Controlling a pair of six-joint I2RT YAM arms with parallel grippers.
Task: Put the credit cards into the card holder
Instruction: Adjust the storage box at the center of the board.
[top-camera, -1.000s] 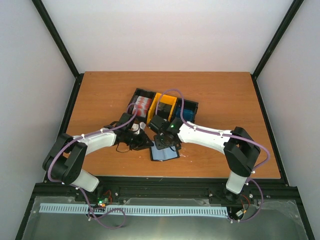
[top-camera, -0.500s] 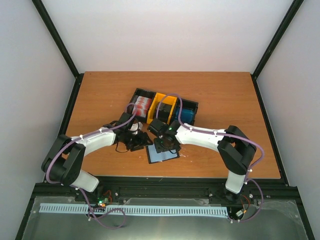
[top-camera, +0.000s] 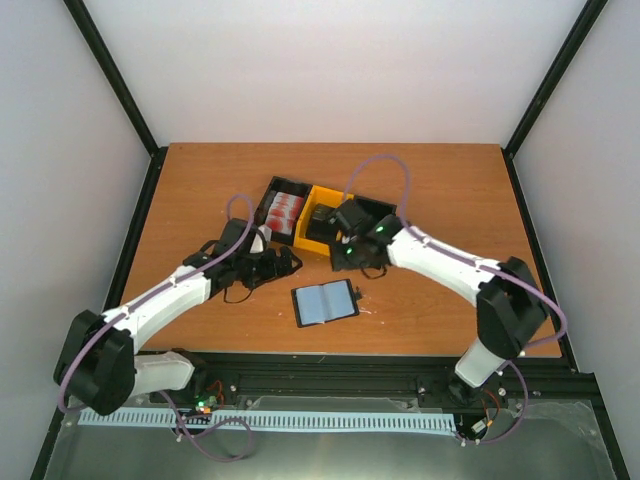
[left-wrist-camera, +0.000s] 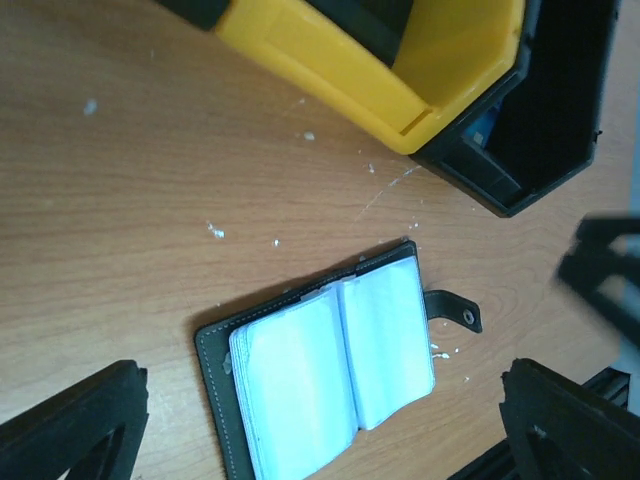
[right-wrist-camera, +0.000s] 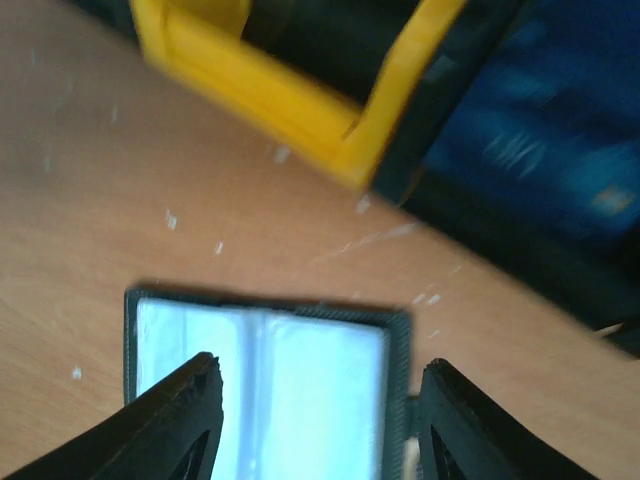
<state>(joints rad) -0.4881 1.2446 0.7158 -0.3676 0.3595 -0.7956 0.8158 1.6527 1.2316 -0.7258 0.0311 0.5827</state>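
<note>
The card holder (top-camera: 325, 302) lies open and flat on the table, pale blue pockets up and clasp tab to the right, with nothing touching it. My left gripper (top-camera: 280, 262) hovers to its upper left, jaws wide open and empty; in the left wrist view the card holder (left-wrist-camera: 330, 380) lies between and beyond the fingertips (left-wrist-camera: 70, 430). My right gripper (top-camera: 345, 262) is open and empty above the holder's far edge, by the bins. The right wrist view shows the card holder (right-wrist-camera: 270, 390) under the fingers (right-wrist-camera: 180, 420) and blue credit cards (right-wrist-camera: 540, 130) in a black bin.
Three joined bins stand behind the holder: a black one (top-camera: 270, 195) holding red-and-white cards (top-camera: 285, 210), a yellow one (top-camera: 322, 196), and a black one (top-camera: 385, 208) partly under my right arm. Bare wood lies left, right and in front.
Both grippers have drawn back from the card holder and opened wider. The left moved left, the right rose toward the bins. The holder now lies uncovered and open.
</note>
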